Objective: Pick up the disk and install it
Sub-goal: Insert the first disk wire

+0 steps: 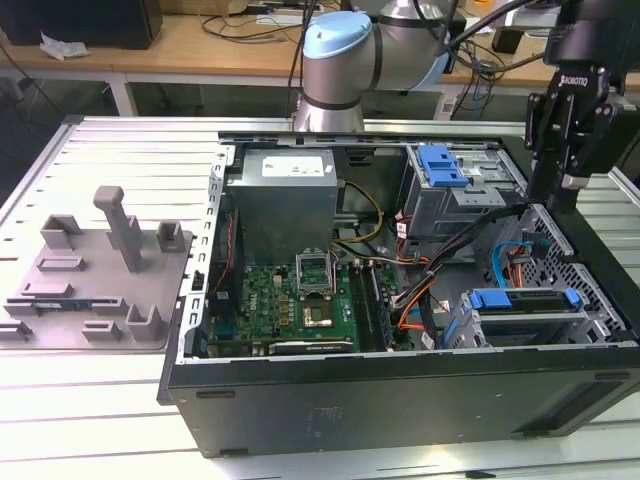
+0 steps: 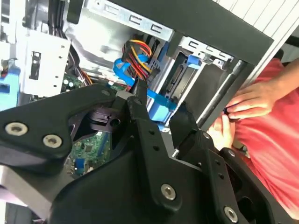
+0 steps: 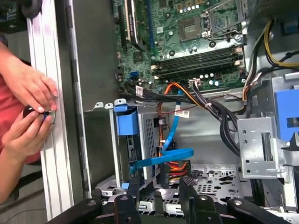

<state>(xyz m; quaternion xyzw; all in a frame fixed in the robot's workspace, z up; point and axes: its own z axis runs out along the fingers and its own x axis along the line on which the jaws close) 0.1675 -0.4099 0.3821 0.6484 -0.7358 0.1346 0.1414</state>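
Above the drive-bay end of the open computer case (image 1: 400,400) | end effector (image 3: 160,186): fingers spread apart, gripping nothing | disk (image 1: 524,300): seated in the metal drive cage (image 3: 150,140) beneath, blue carrier edge showing | person's hands (image 3: 29,86): at the case's outer rail, in the first wrist view | case lies on the slatted table (image 1: 110,420)

Operator: Which parts of the disk (image 1: 525,298) are obscured?

Technician: In the exterior view, the drive cage (image 1: 528,328) hides everything below its blue carrier edge.

Operator: And the hand (image 3: 158,187)?

Technician: In both wrist views the picture edge cuts off its body. In the first wrist view, a person's fingers (image 3: 44,93) cover a small dark object (image 3: 29,111); it cannot be identified. The person's forearm (image 3: 11,182) runs off the edge.
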